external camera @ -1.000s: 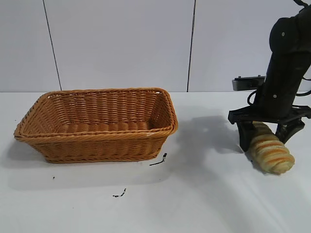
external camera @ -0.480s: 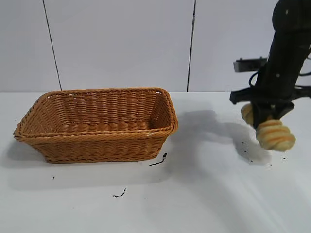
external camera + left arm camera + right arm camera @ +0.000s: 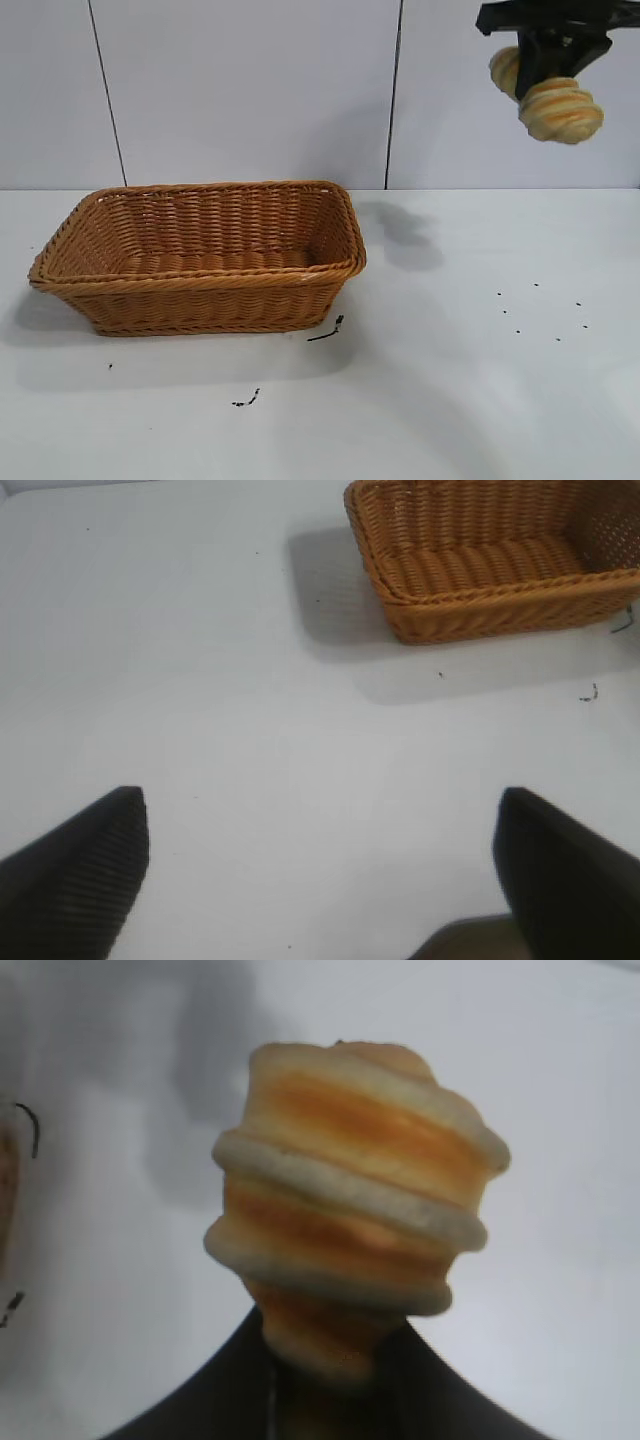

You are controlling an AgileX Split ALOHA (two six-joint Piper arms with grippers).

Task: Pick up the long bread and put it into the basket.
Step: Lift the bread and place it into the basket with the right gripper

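The right gripper (image 3: pixel 545 62) hangs high above the desk (image 3: pixel 470 400), well to the right of the basket (image 3: pixel 200 255), its fingers clamped on the long bread (image 3: pixel 557 108). The striped loaf is clear of the desk, with both ends sticking out past the fingers. The basket sits open on the desk. Dark crumbs (image 3: pixel 540 310) lie on the desk right of the basket. The left gripper (image 3: pixel 320 870) hovers over bare desk beside the basket (image 3: pixel 490 560), fingers (image 3: pixel 75 870) spread wide.
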